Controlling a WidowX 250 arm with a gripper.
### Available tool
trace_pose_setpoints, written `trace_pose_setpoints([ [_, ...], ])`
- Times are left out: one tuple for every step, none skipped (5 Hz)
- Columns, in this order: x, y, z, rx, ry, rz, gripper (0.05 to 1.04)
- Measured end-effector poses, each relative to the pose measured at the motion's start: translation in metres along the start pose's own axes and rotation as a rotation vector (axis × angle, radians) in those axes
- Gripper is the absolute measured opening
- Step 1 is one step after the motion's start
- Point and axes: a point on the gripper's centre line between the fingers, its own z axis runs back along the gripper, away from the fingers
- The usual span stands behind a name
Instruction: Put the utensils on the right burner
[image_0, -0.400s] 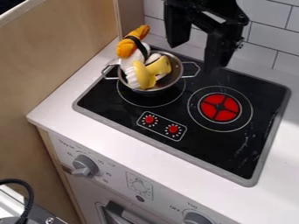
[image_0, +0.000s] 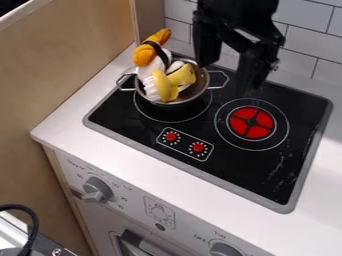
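Observation:
My gripper (image_0: 225, 75) hangs above the back of the stove, to the right of the pot, its two fingers wide apart with nothing between them. A metal pot (image_0: 194, 92) with two wire handles stands on the left burner (image_0: 174, 115). It holds toy food: a yellow piece (image_0: 164, 86), some white pieces and an orange piece (image_0: 153, 48) with a black band that leans out over the back rim. The right burner (image_0: 251, 123) is red with pale rings around it and bears nothing. I cannot make out any utensil apart from the pot.
Two red knobs (image_0: 184, 143) are printed on the stove's front part. A wooden panel (image_0: 73, 60) rises at the left, and a white tiled wall (image_0: 307, 45) stands behind. The white counter (image_0: 127, 155) surrounds the black cooktop.
My gripper has come down slightly in the view, still open. The pot and the food in it have not moved.

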Motion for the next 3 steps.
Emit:
trace_pose_setpoints([
  [0.011, 0.003, -0.011, -0.014, -0.024, -0.017, 0.999],
  [0.012, 0.012, -0.012, 0.006, -0.038, -0.046, 0.999],
  [0.007, 0.021, -0.019, 0.04, -0.03, -0.053, 0.999],
])
